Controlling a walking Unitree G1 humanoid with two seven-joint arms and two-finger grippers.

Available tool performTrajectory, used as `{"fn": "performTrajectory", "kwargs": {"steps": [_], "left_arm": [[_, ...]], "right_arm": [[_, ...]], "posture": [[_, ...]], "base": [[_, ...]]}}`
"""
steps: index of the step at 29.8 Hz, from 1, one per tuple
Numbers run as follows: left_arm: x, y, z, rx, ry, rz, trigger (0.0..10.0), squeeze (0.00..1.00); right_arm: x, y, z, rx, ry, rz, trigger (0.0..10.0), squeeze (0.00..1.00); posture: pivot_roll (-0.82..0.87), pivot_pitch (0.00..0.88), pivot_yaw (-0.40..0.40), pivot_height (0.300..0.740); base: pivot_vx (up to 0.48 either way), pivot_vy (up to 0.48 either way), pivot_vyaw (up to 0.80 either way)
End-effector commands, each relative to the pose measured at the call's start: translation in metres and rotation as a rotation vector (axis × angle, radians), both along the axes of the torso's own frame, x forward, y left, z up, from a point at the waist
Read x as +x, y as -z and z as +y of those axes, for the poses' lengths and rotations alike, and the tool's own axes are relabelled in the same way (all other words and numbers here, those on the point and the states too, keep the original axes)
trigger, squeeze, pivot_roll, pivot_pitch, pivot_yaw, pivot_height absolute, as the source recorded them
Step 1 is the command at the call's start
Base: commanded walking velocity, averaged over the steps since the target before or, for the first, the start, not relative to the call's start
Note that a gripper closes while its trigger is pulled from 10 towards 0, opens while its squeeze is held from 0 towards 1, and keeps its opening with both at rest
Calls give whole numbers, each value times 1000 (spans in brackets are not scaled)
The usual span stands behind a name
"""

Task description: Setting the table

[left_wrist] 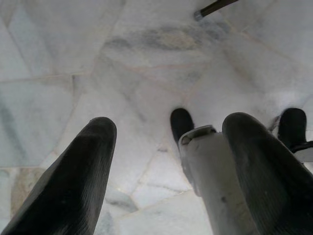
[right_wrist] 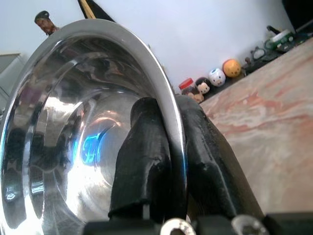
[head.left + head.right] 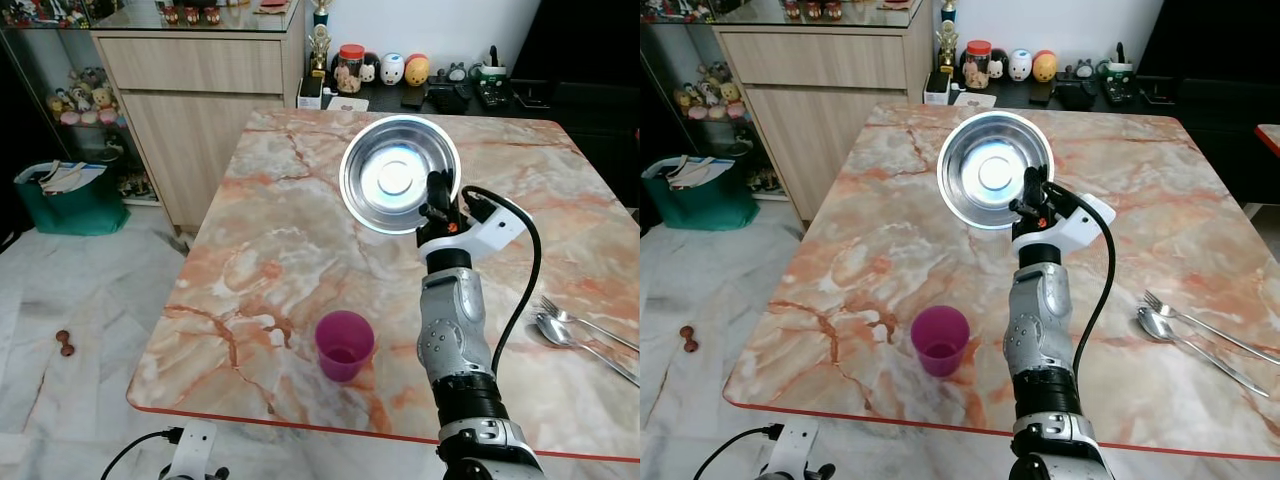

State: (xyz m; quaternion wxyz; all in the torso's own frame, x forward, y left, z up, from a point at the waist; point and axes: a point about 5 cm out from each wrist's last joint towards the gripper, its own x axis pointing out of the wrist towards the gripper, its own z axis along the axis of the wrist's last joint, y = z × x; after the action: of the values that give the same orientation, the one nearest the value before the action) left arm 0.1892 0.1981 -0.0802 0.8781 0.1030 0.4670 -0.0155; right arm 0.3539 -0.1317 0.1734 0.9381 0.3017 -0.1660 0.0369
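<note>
Steel bowl hangs tilted above the marble bench, its rim pinched by the right gripper; a purple cup, fork and spoon lie near. Right wrist view confirms fingers clamping the rim; setting it down level comes next. Left gripper hangs open over floor.

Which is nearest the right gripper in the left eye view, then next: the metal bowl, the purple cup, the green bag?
1. Metal bowl, clamped by its rim in the right gripper.
2. Purple cup, near the table's front edge.
3. Green bag, on the floor, far left.
</note>
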Motion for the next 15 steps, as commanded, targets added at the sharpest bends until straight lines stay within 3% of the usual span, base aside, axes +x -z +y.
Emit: {"fn": "performTrajectory", "kwargs": {"steps": [1,15], "left_arm": [[-3,2,-1,7,10,14,10000,0],[-6,3,-2,6,22,22,10000,0]], "right_arm": [[-2,-7,-4,-13,12,-31,10000,0],[-5,-12,-7,-29,10,-54,10000,0]], "posture": [[35,0,-23,731],[34,0,-29,731]], "base": [[0,-281,0],[0,-282,0]]}}
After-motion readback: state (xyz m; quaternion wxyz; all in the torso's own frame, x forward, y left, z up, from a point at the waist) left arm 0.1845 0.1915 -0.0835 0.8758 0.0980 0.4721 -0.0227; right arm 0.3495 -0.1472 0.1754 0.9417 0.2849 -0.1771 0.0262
